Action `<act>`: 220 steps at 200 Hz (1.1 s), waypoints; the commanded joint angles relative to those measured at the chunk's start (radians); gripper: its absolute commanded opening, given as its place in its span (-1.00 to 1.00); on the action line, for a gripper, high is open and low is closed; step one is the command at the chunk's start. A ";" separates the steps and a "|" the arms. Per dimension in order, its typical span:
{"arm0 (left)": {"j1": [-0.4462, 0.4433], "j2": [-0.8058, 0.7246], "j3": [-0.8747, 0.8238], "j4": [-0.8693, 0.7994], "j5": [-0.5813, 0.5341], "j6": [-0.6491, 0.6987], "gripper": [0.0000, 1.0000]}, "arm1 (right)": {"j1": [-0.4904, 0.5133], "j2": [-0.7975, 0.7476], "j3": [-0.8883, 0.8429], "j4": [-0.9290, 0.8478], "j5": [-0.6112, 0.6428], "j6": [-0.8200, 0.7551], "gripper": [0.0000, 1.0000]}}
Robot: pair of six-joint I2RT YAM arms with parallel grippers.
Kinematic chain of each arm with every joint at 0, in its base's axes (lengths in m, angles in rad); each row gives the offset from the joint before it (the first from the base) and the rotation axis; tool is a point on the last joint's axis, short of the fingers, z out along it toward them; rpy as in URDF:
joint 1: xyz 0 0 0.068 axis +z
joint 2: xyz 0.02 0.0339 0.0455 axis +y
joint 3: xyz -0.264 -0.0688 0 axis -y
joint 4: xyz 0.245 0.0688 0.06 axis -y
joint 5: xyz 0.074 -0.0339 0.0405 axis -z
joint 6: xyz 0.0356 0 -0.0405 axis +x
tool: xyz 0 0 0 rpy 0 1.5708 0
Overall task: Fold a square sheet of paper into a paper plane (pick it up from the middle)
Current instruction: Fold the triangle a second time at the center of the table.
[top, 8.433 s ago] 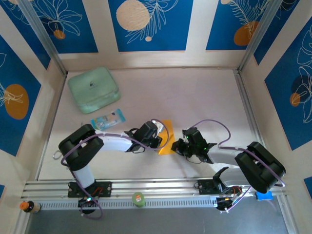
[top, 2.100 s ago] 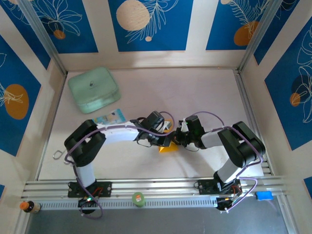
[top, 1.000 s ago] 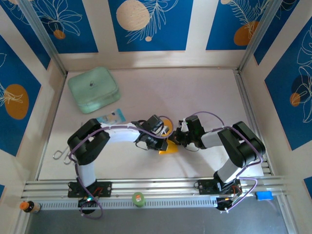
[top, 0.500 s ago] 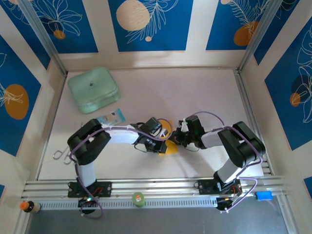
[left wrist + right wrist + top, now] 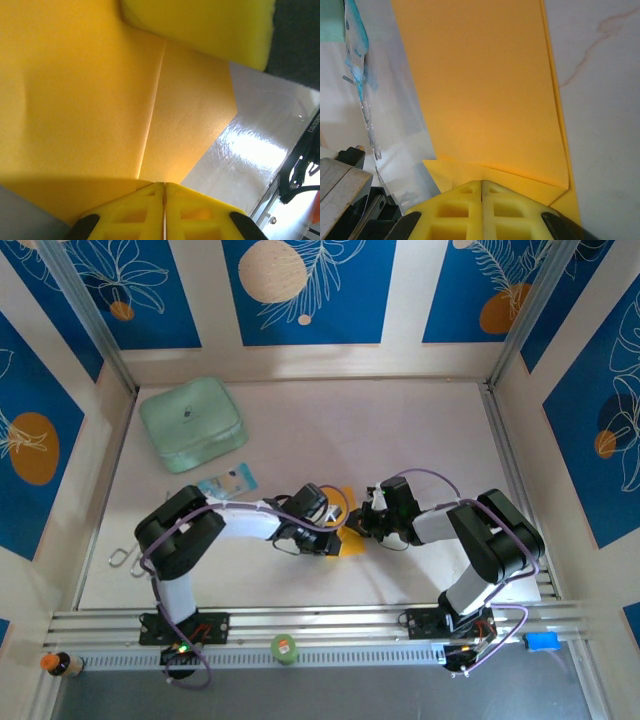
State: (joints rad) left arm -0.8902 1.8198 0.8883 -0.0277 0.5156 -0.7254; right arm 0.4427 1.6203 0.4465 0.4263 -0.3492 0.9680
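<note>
Paper (image 5: 90, 100) at left end effector (image 5: 164, 185) tips

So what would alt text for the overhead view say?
The left gripper and right gripper meet mid-frame, the right one pinching a folded orange-yellow paper. A mint-green box and a blue-and-white packet lie to the left.

Orange-yellow paper (image 5: 480, 90), creased, partly folded
</note>
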 commanded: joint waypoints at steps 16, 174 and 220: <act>0.002 -0.025 -0.093 -0.048 0.041 -0.044 -0.78 | -0.021 0.025 -0.034 -0.116 0.064 -0.035 -1.00; 0.033 -0.003 0.053 0.068 -0.021 -0.019 -0.76 | -0.019 0.028 -0.037 -0.100 0.053 -0.029 -1.00; 0.037 0.030 0.009 -0.002 -0.041 -0.058 -0.77 | -0.019 0.025 -0.037 -0.106 0.056 -0.031 -1.00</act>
State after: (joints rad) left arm -0.8654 1.8473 0.9176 0.0399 0.5014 -0.7773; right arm 0.4335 1.6203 0.4446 0.4274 -0.3561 0.9680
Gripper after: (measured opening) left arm 0.120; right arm 0.049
